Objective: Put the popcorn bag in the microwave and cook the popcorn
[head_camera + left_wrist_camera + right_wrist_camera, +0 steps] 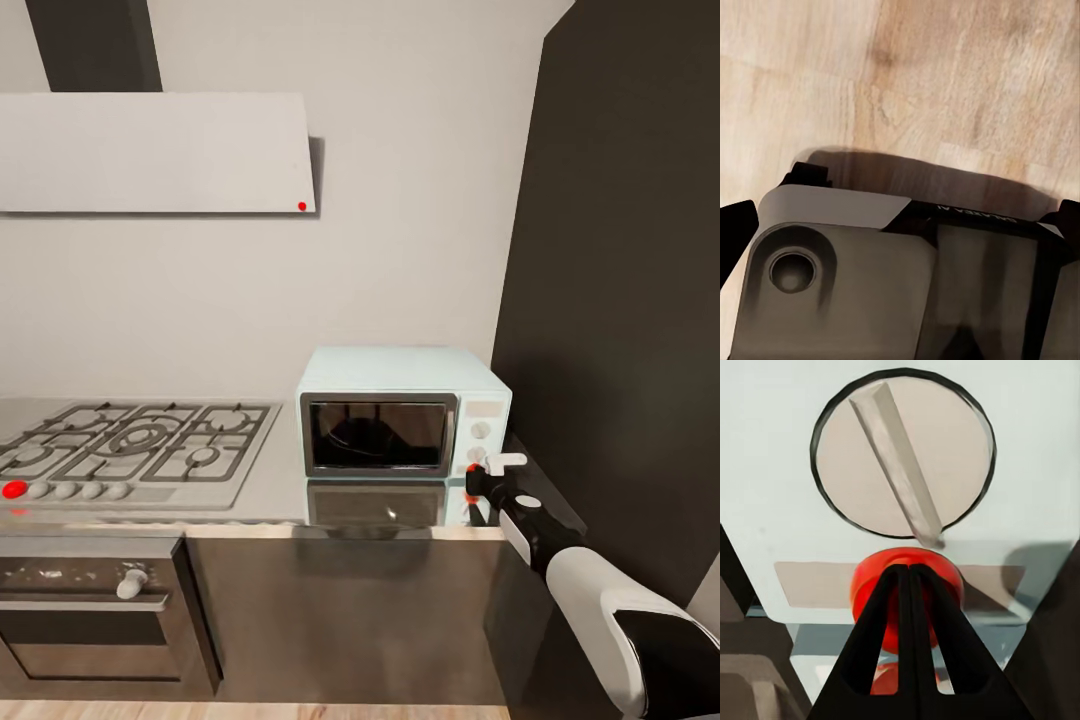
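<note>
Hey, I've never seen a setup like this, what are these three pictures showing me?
This is a simulated two-armed robot on wheels in a kitchen. The large picture is from its head camera: a grey countertop with a gas hob, an oven below, and a mint-blue microwave with its door shut. The right arm reaches to the microwave's control panel. The right wrist camera looks along that arm's right hand: its two fingers are pressed together against a red button below a round knob. It holds nothing. The left wrist camera points down at the wood floor and part of the robot's base.
</note>
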